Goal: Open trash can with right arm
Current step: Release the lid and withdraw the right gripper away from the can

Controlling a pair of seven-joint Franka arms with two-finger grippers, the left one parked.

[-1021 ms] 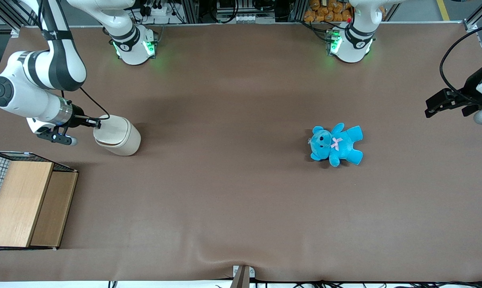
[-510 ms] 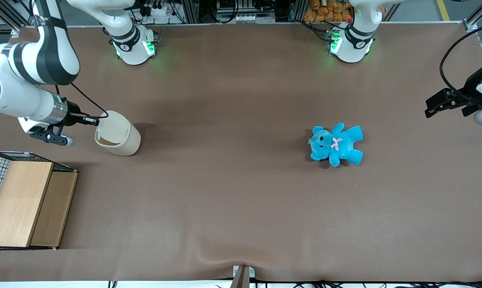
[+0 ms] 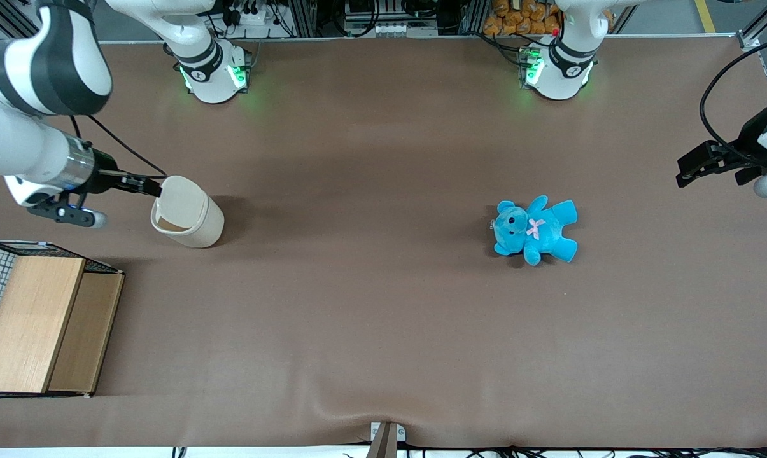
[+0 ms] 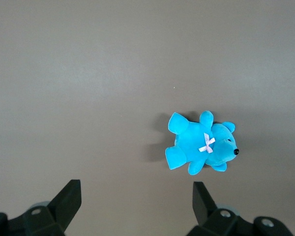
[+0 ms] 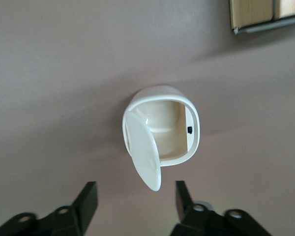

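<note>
The trash can (image 3: 195, 228) is a small cream bin standing toward the working arm's end of the table. Its off-white flip lid (image 3: 181, 196) stands raised and the hollow inside shows. In the right wrist view the can's rim (image 5: 187, 105) frames the empty inside, and the lid (image 5: 143, 152) tilts up on edge. The right arm's gripper (image 3: 154, 187) is beside the lid's raised edge, above the table. It is open (image 5: 135, 196), with the lid's tip just off the gap between its fingers and nothing held.
A wooden box with wire mesh (image 3: 39, 324) stands nearer the front camera than the can; its corner shows in the right wrist view (image 5: 255, 12). A blue teddy bear (image 3: 534, 229) lies toward the parked arm's end, and also shows in the left wrist view (image 4: 201, 147).
The lid went from lying on the can to standing raised. The gripper has drawn away from the can, toward the table's end, and a little upward.
</note>
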